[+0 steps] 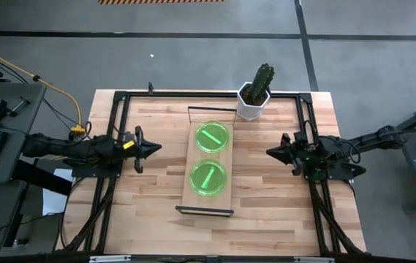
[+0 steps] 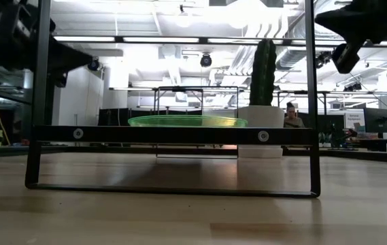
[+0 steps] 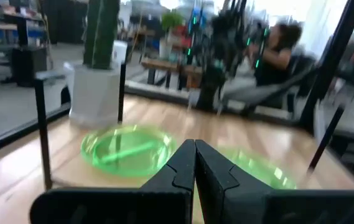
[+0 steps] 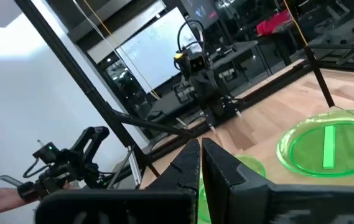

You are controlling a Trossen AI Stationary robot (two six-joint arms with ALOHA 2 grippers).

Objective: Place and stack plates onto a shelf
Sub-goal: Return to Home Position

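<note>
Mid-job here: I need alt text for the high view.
Seen from above, a central shelf holds a far plate and a near plate. The left end effector and right end effector, both shut, flank it, clear of it. A potted cactus stands at its far end.

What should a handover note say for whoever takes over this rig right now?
Left hand: shut, empty, hanging above the table to the left of the shelf.
Right hand: shut, empty, to the right of the shelf and a little higher than the left hand.
Plates: green plates show at two spots on the shelf, the far stack near the potted cactus and the near stack toward the front end. How many are in each cannot be told.
Done: plates are on the shelf and neither hand holds one.
Left: probably only parking both arms.
</note>
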